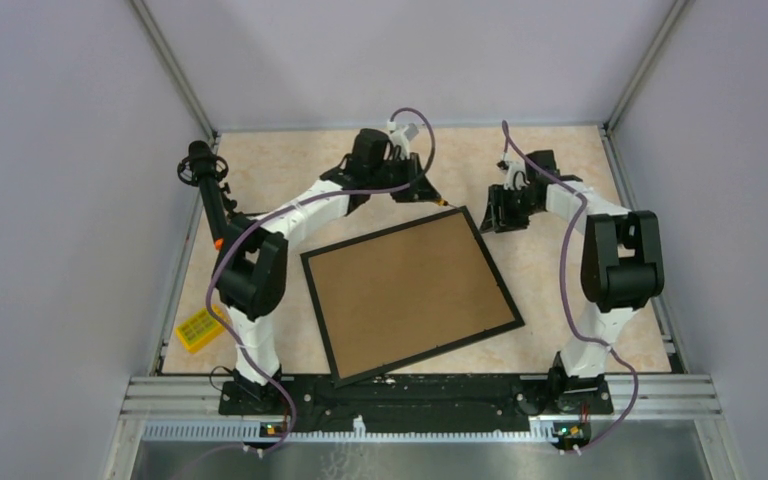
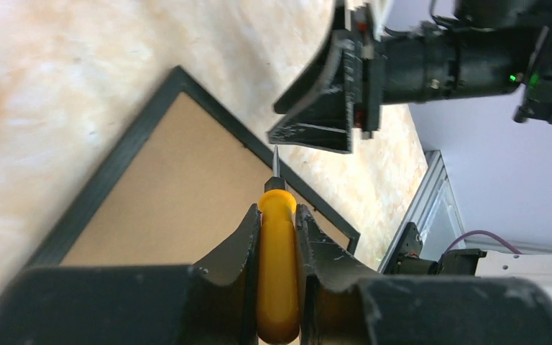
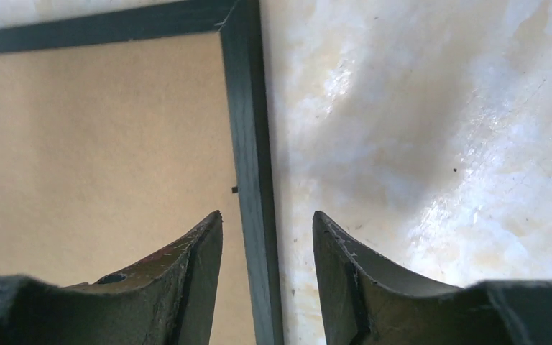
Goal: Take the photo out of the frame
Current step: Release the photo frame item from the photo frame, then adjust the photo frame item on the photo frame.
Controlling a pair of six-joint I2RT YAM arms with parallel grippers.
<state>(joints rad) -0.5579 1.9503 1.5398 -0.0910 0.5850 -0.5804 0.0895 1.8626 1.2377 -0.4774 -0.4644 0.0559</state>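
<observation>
You're at the opening-up stage. The frame [image 1: 410, 290] lies face down on the tabletop [image 1: 540, 340], brown back up. No photo is showing, and I'd guess it sits under that board.

Your left pincer [image 2: 278, 215] is clamped on an orange-handled screwdriver [image 2: 278, 273], tip aimed at the frame's far corner. Your right pincer [image 3: 267, 213] is spread and empty, straddling the black border near that corner.

Next move, I reckon: work the tip under the board's edge or a retaining tab while the right steadies the frame.

Count: one frame, one screwdriver, two pincers, one yellow block [image 1: 199, 329].
</observation>
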